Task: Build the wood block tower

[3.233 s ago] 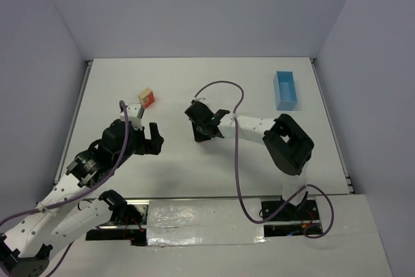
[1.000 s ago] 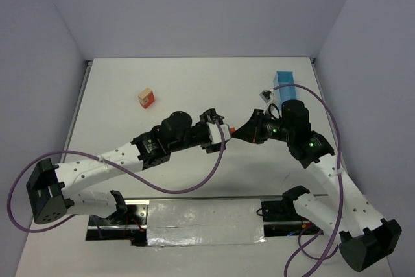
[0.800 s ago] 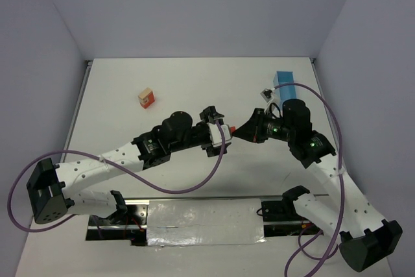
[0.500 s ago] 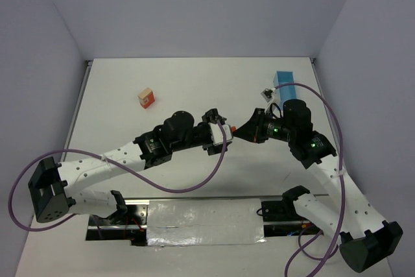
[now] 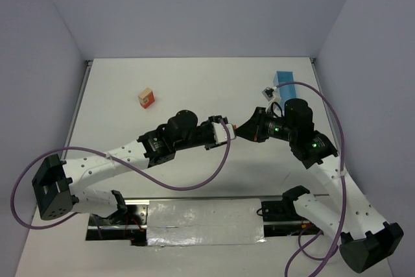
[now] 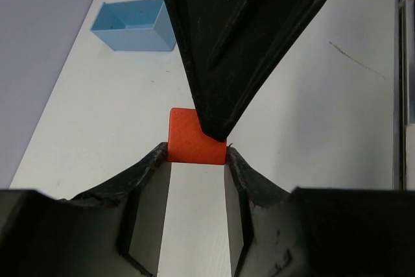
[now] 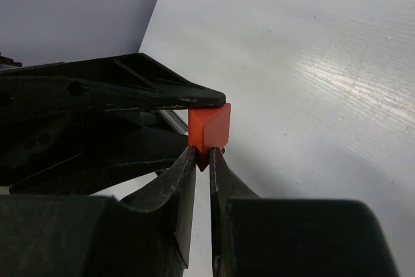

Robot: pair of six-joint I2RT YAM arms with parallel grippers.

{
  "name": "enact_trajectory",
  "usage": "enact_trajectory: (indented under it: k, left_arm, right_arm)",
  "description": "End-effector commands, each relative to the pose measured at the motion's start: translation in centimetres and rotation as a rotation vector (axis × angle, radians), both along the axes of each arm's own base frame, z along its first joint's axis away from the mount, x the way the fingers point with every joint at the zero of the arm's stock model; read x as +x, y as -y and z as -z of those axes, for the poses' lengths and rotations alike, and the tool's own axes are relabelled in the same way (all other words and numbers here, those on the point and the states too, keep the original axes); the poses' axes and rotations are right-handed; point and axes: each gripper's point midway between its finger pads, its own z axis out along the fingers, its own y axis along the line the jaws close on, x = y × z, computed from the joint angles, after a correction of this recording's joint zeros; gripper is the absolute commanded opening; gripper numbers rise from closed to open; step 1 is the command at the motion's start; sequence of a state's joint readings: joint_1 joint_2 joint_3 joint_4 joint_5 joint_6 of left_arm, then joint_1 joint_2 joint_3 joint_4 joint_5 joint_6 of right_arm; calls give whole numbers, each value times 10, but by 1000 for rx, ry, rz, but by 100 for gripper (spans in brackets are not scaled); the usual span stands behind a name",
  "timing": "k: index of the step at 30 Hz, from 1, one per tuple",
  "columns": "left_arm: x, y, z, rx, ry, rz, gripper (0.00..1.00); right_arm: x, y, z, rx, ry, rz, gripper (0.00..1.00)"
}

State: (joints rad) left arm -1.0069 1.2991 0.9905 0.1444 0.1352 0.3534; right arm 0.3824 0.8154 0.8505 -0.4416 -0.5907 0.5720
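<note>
Where the two arms meet, just right of centre in the top view, the left claw point(image 5: 227, 129) and right claw point(image 5: 238, 129) point at each other tip to tip. Left wrist view: a red-orange block point(image 6: 194, 142) sits between the two fingertips point(image 6: 154, 163) of the left claw, both pads pressed to its sides, so the claw is clenched on it. The dark right claw comes down from the top of that frame and touches the block's upper right edge. Right wrist view: the right claw point(image 7: 200, 158) is nearly closed and pinches the lower corner of the same block point(image 7: 211, 128). One left finger lies along the block's top left edge. Both claws are therefore grasping the one block. Upper left of the top view: a small pair of blocks point(image 5: 146, 97), one tan and one red-orange, touching, rests on the white surface point(image 5: 194, 76), well apart from both claws. Stacking order of the pair cannot be resolved. A light blue box point(image 6: 133, 24) lies at the upper right of the top view, partly hidden behind the right arm's cable.
</note>
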Motion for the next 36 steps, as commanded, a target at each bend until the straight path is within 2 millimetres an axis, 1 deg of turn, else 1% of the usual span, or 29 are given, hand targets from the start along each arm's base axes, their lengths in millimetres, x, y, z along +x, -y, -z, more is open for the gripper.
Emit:
enact_trajectory:
  k: [1, 2, 4, 5, 8, 14, 16, 18, 22, 24, 25, 28, 30, 33, 34, 36]
  left_arm:
    - [1, 11, -35, -89, 38, 17, 29]
    - [1, 11, -36, -94, 40, 15, 28]
    - [0, 10, -38, -97, 39, 14, 34]
    - [0, 10, -38, -96, 38, 16, 44]
    - [0, 10, -37, -92, 33, 17, 61]
    - [2, 8, -40, -97, 39, 0, 62]
    - [1, 8, -42, -99, 38, 5, 61]
    - [1, 8, -44, -101, 41, 7, 56]
    - [1, 9, -39, -85, 32, 7, 48]
    - [0, 9, -39, -88, 29, 9, 50]
    - [0, 8, -41, -92, 31, 9, 54]
    - [-1, 7, -42, -93, 32, 9, 54]
    - [-1, 7, -43, -92, 38, 10, 50]
    - [-2, 7, -44, -92, 39, 16, 36]
    - [-2, 7, -44, -92, 36, 18, 29]
    - [-3, 8, -44, -87, 32, 24, 26]
  right_arm:
    - [-2, -1, -24, 36, 71, -13, 4]
    - [-1, -1, -21, 31, 65, -8, 4]
    - [0, 0, -19, 25, 65, -3, 4]
    - [0, 0, -17, 22, 61, -2, 4]
    - [2, 1, -16, 22, 62, 6, 4]
    - [3, 2, -16, 11, 64, 18, 4]
    - [3, 2, -16, 11, 64, 18, 4]
    - [3, 3, -15, 9, 62, 21, 4]
    - [2, 2, -17, 17, 67, 13, 4]
    - [3, 2, -15, 12, 64, 18, 4]
    - [3, 2, -14, 9, 61, 16, 4]
    - [4, 1, -13, 11, 61, 14, 4]
    - [4, 1, -12, 11, 58, 11, 4]
    - [4, 1, -11, 10, 58, 11, 4]
    - [4, 1, -10, 7, 55, 12, 4]
    - [5, 1, -8, 2, 54, 15, 4]
